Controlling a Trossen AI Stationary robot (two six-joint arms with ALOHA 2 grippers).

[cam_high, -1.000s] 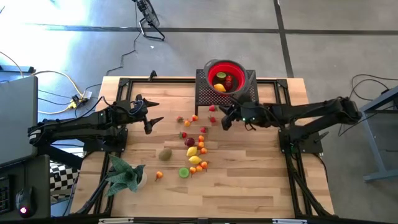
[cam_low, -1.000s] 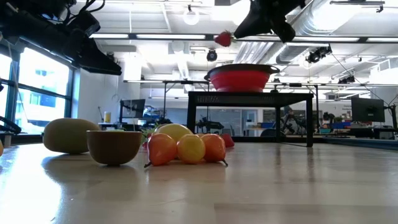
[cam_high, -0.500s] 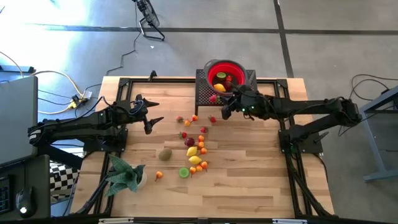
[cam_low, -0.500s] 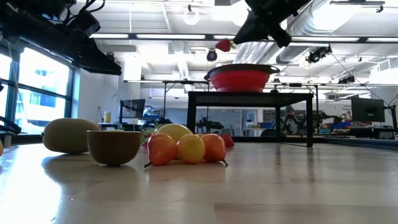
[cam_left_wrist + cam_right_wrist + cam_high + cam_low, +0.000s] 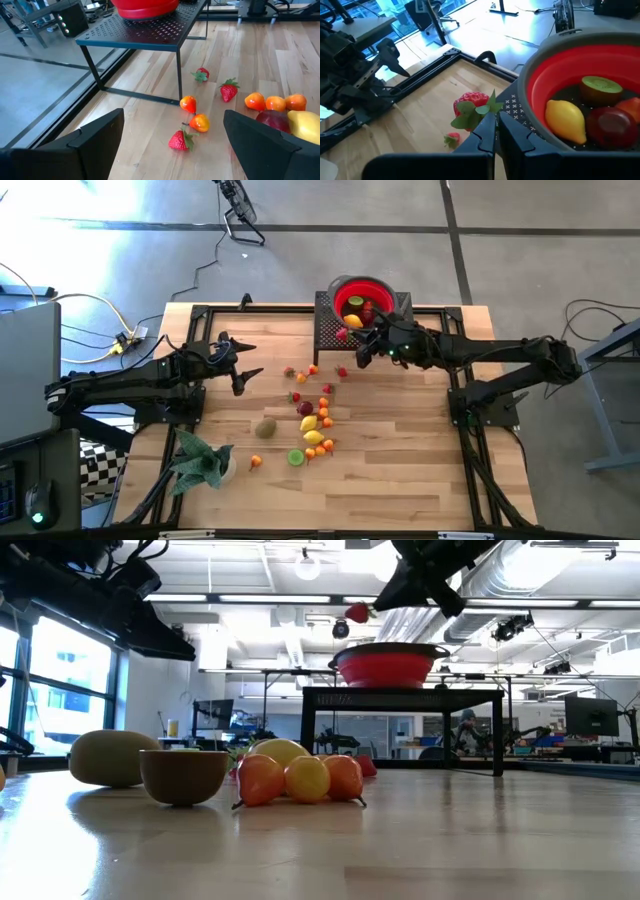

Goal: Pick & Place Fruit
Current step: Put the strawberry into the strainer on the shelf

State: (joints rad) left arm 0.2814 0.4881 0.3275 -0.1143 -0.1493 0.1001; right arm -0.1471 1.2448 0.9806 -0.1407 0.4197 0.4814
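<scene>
Strawberry, small red plastic toy with green leaves [image 5: 471, 106], pinched by its leaves in the clenched fingers of the right gripper [image 5: 496, 122]; held in the air beside the grey rim of the round red bowl [image 5: 530, 75], upper centre of the high view. Bowl sits on a black perforated metal stand [image 5: 335, 330] and holds a yellow lemon [image 5: 566, 120], among others. Remaining toy fruit [image 5: 312, 420] scattered mid-desk. Left gripper [image 5: 243, 364], fingers spread and empty, waits over the wooden desk [image 5: 400, 460], left of centre.
</scene>
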